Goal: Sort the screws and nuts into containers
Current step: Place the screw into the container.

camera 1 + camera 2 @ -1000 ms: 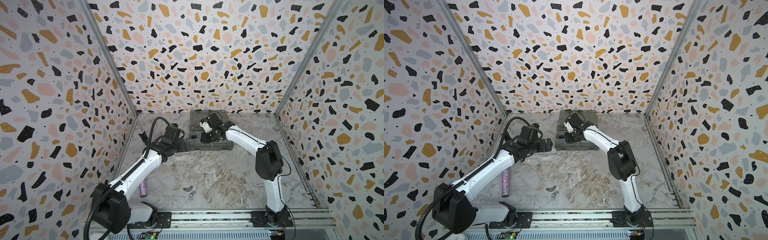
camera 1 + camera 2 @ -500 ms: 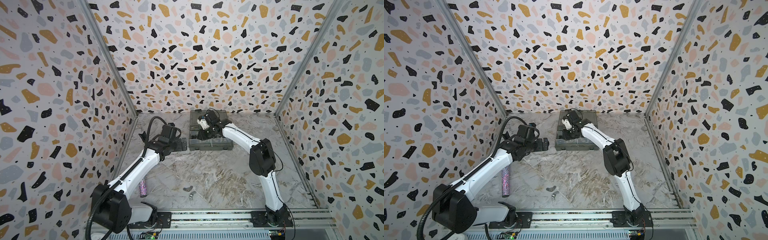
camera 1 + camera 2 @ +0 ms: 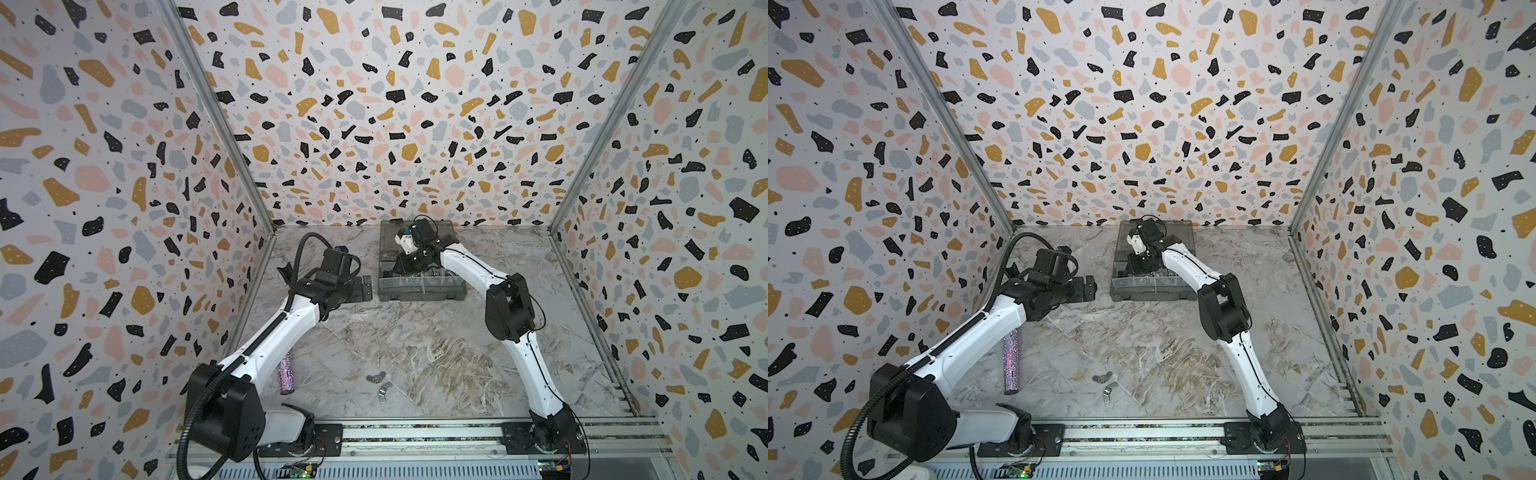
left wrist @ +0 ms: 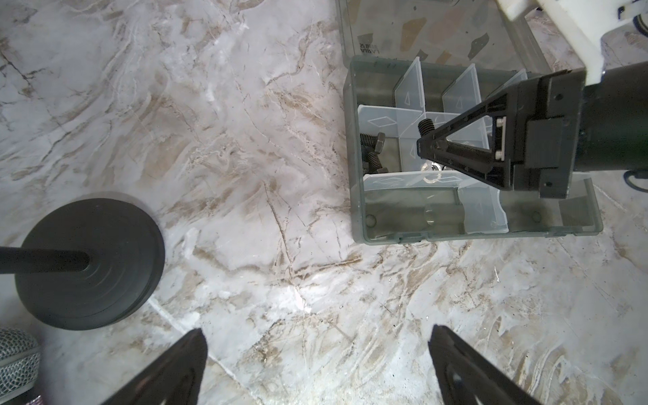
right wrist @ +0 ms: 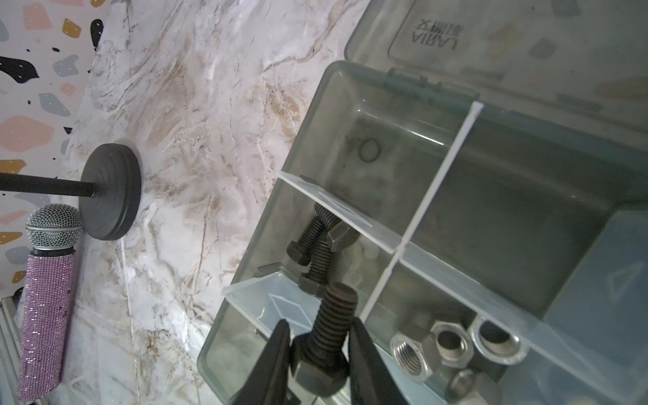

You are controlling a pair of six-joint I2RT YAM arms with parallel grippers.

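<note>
In the right wrist view my right gripper is shut on a black screw, its threaded end sticking out past the fingertips. It hangs over the grey organizer box, above the containers. One compartment holds three black screws. The compartment beside it holds silver hex nuts. Two wing nuts lie on the table near the front. My left gripper is open and holds nothing, hovering over bare table left of the box.
A glittery purple microphone lies at the left beside my left arm. A black round-based stand sits near it. The box lid lies open at the back. Patterned walls close in three sides.
My right gripper has shifted a little left and back over the box with the screw. The left gripper has drawn slightly left, away from the box.
</note>
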